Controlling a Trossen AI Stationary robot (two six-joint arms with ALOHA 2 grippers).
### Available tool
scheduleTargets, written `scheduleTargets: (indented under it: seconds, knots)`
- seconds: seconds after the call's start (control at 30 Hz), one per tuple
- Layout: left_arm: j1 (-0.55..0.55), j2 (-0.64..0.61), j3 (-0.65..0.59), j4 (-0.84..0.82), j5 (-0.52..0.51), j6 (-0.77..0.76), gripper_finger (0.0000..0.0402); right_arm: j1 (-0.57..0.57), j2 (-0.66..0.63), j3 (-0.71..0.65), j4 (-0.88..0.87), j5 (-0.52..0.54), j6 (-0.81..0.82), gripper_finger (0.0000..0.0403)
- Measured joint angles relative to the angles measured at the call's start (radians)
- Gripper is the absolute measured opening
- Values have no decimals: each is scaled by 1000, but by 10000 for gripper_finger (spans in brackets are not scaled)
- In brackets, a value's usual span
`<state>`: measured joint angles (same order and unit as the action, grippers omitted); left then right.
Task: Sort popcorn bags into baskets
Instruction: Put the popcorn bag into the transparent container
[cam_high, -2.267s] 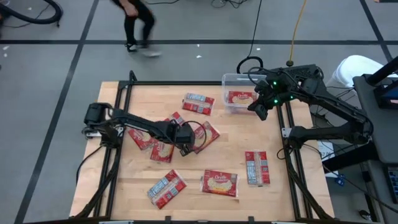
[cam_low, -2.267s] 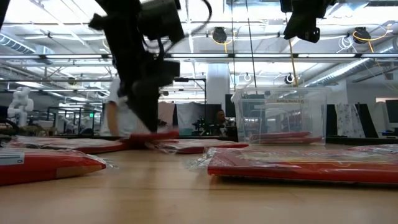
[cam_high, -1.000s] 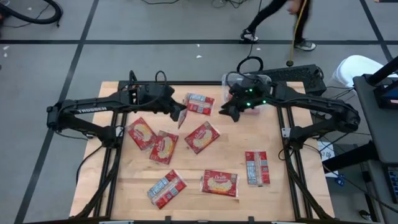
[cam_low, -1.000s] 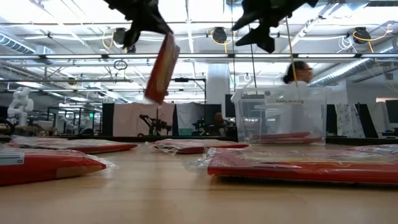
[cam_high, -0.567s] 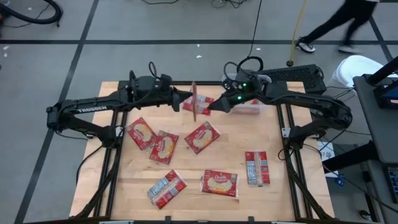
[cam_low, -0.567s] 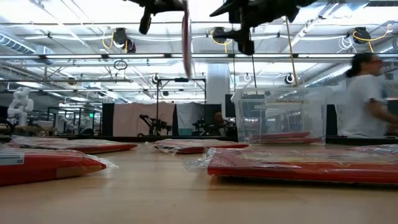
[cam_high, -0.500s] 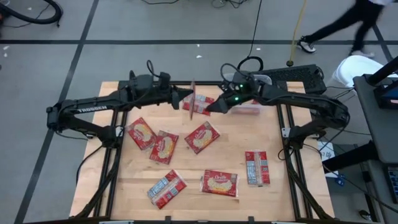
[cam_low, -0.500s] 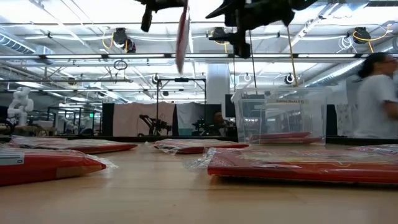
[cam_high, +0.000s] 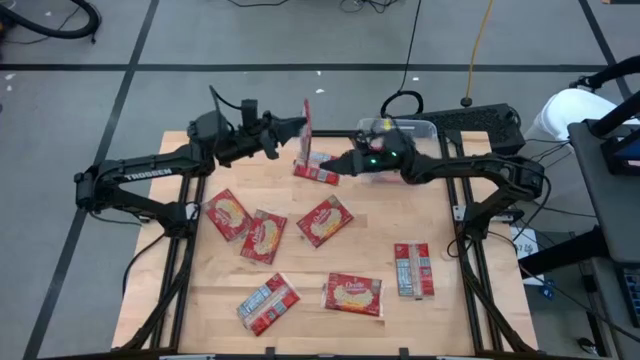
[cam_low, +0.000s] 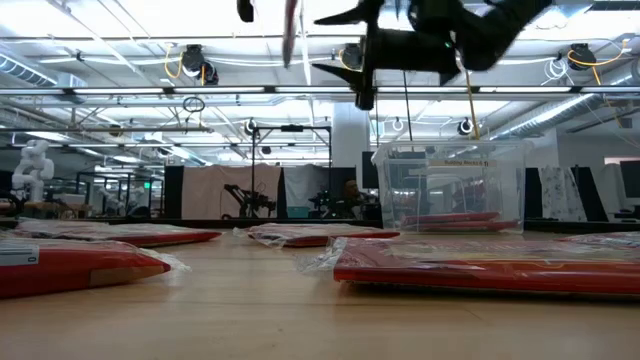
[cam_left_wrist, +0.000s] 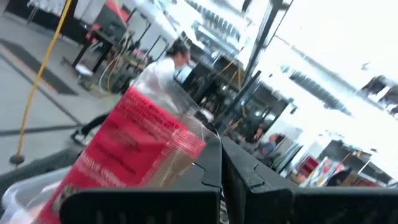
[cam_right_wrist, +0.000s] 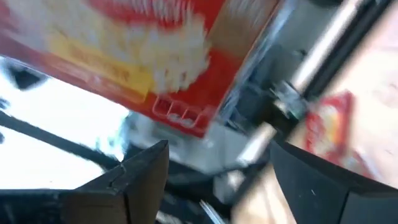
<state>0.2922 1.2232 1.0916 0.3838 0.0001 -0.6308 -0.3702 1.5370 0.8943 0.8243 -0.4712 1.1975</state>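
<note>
The left tool, pinching a popcorn bag, has lifted it upright toward the wide right tool, so a handover looks near.

red popcorn bag, person behind

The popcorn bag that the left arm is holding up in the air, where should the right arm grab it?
The popcorn bag stands on edge, held by the left gripper on one side. The right gripper, jaws open, would best come from the opposite side and pinch the free edge across the bag's thin flat faces.
</note>
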Motion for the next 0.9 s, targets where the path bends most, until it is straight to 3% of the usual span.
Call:
scheduleTargets:
  seconds: [0.17, 0.47, 0.73, 0.9]
  knots:
    - [16, 0, 0, 59, 0, -26, 0, 7, 1, -153, 239, 127, 164, 279]
    - [28, -1, 0, 144, 46, -112, 0, 43, -1, -153, 270, 225, 181, 279]
    - [27, -1, 27, 142, 55, -131, 0, 79, -2, -148, 352, 346, 293, 280]
    - [27, -1, 30, 142, 55, -131, 0, 111, -1, -84, 297, 401, 340, 305]
